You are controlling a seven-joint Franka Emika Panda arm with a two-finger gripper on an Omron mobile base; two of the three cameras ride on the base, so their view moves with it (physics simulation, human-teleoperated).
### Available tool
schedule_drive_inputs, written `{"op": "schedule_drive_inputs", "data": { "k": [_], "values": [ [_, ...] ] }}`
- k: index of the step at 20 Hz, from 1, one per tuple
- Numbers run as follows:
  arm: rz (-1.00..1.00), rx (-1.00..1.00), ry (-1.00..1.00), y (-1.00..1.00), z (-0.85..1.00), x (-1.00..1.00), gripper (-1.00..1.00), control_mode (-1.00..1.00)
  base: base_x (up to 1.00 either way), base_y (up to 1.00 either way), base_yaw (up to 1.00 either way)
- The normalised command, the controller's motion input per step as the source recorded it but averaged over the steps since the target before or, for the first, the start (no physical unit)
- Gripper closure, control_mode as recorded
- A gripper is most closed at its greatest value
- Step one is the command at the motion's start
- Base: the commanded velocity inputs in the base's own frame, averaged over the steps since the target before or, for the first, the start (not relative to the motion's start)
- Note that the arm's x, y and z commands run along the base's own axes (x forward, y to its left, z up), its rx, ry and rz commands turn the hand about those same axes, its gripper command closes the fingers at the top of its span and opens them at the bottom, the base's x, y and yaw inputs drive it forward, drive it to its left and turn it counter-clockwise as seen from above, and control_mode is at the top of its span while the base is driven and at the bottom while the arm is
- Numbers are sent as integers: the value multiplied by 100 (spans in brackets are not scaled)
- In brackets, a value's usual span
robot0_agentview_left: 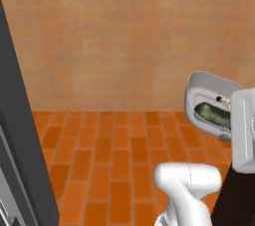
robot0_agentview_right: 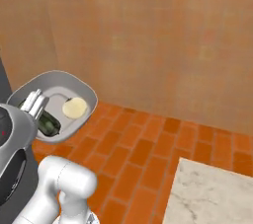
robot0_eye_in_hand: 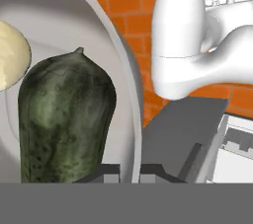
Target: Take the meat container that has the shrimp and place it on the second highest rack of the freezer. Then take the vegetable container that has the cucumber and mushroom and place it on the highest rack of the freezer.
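In the hand view the gripper (robot0_eye_in_hand: 130, 171) is seen clamped on the rim of the container (robot0_eye_in_hand: 126, 85), 1 finger tip to each side of the grey wall, jaws nearly together. The container is held in the air above the brick floor (robot0_agentview_left: 109, 155), tilted, near the arm's wrist. 1 container is counted. Inside it lie 1 dark green cucumber (robot0_eye_in_hand: 64, 119), close against the gripped rim, and 1 pale mushroom (robot0_eye_in_hand: 10, 60), just beside the cucumber and deeper in the tray.

In the right base view the container (robot0_agentview_right: 74, 82) is seen at the left, with the mushroom (robot0_agentview_right: 74, 107) toward its right half and the cucumber (robot0_agentview_right: 48, 124) toward the lower left, beside the metal fingers. In the left base view the container (robot0_agentview_left: 201, 83) is seen at the right edge, the cucumber (robot0_agentview_left: 211, 114) partly hidden behind the white wrist.

Open floor is left ahead of the container on all visible sides. A dark panel (robot0_agentview_left: 22, 135) is seen along the left edge of the left base view, well apart from the container. 1 marble counter (robot0_agentview_right: 212, 193) corner is seen at the lower right of the right base view, also well apart. Farthest back, 1 tan tiled wall (robot0_agentview_left: 124, 36) closes the floor.
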Motion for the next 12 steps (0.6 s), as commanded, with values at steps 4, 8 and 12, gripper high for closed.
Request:
{"op": "schedule_drive_inputs", "data": {
  "k": [4, 8, 12],
  "values": [
    [0, 0, 0, 0, 0, 0, 100, 100, 59, 12, 47],
    [0, 0, 0, 0, 0, 0, 100, 100, 14, 12, 57],
    [0, 0, 0, 0, 0, 0, 100, 100, 0, 8, 68]
  ]
}}
